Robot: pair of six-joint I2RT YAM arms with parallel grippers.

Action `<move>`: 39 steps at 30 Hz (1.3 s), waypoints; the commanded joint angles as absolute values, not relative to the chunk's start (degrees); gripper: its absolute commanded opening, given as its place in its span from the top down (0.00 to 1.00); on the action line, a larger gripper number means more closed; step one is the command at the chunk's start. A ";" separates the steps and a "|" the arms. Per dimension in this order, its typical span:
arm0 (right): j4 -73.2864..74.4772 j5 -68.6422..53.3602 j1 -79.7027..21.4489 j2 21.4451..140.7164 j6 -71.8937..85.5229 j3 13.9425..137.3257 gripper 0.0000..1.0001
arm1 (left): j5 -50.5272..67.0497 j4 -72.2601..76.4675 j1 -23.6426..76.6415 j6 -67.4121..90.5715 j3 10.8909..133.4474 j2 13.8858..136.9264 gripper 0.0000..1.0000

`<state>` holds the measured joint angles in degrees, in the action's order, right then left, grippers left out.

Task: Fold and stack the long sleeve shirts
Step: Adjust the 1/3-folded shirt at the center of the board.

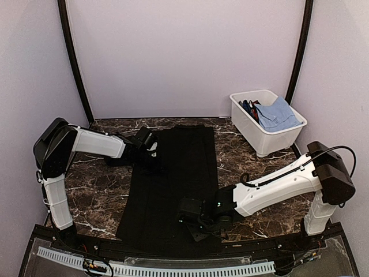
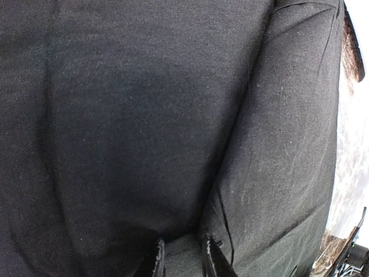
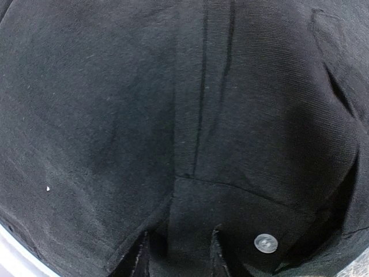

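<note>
A plain black long sleeve shirt [image 1: 173, 179] lies as a long narrow strip down the middle of the dark marble table [image 1: 98, 196]. My left gripper [image 1: 154, 154] sits at the strip's far left edge. In the left wrist view the left gripper [image 2: 181, 254] has a fold of the black shirt [image 2: 144, 115] pinched between its fingers. My right gripper [image 1: 183, 214] rests low on the strip's near right part. In the right wrist view the right gripper [image 3: 177, 254] is closing on a ridge of the shirt [image 3: 115, 115], beside a small white button [image 3: 266, 243].
A white plastic bin [image 1: 262, 141] stands at the back right of the table and holds a light blue garment [image 1: 278, 113] with some dark items. Curtain walls close in the back and both sides.
</note>
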<state>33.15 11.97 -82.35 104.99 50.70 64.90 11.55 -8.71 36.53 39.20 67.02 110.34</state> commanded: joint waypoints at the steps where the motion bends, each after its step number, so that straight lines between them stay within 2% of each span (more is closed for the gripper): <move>1: 32.53 11.24 -82.26 105.89 51.33 64.48 0.69 | 12.17 -8.46 36.22 38.83 66.01 107.66 0.78; 5: 33.12 11.43 -82.26 105.18 51.47 64.65 0.75 | 12.28 -8.32 36.20 38.86 65.93 107.67 0.78; 15: 34.50 11.33 -82.27 104.61 51.30 66.02 1.00 | 12.39 -8.13 36.21 38.72 65.92 107.58 0.78; 22: 36.63 10.36 -82.27 103.65 49.33 69.94 1.00 | 12.15 -8.62 36.16 38.51 66.13 107.04 0.78; 28: 35.00 4.84 -82.26 103.23 47.65 72.09 1.00 | 11.27 -9.00 36.06 38.25 66.18 106.02 0.78; 39: 30.29 -1.40 -82.22 104.24 48.23 69.48 1.00 | 10.24 -9.78 36.03 38.06 66.75 105.58 0.78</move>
<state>33.30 2.11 -82.35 104.73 48.40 70.74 11.40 -8.51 36.47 39.13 66.59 108.73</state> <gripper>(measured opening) 0.003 0.221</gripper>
